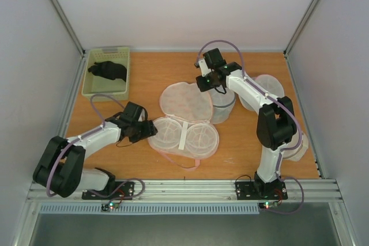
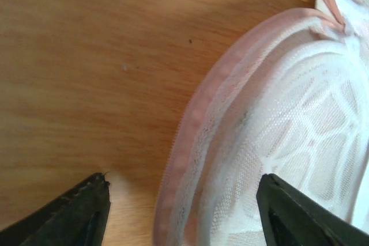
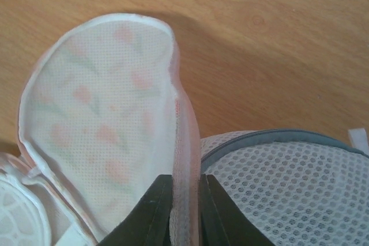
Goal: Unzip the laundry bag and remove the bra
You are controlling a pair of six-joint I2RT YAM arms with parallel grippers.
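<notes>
The laundry bag (image 1: 185, 105) is lying unzipped and spread open in the middle of the wooden bench (image 1: 242, 142), its two peanut-shaped halves hinged apart: the mesh-lined half with two round cups is sitting nearer the arm bases, and the lid half is lying beyond it, its tip raised at the far right. A pink strap (image 1: 188, 163) is trailing from the near half toward the front edge. The bra (image 1: 108, 71) is resting inside a pale green basket (image 1: 104, 94) at the far left corner of the bench, well apart from the bag. The right pincer (image 3: 185, 211) is pinching the pink-trimmed edge of the lid half, its fingers (image 3: 158, 214) pressing almost together with only the trim between them; the red-and-green print is showing faintly through the fabric there. Just beside that grip a round white mesh cylinder bag (image 3: 288, 182) with a grey rim is sitting on the bench. The left pincer (image 2: 184, 182) is hanging low over the left rim of the near half with its jaws standing wide apart, one fingertip (image 2: 95, 200) over bare wood and the other over the pale mesh, the pink rim running between them and nothing being gripped.
</notes>
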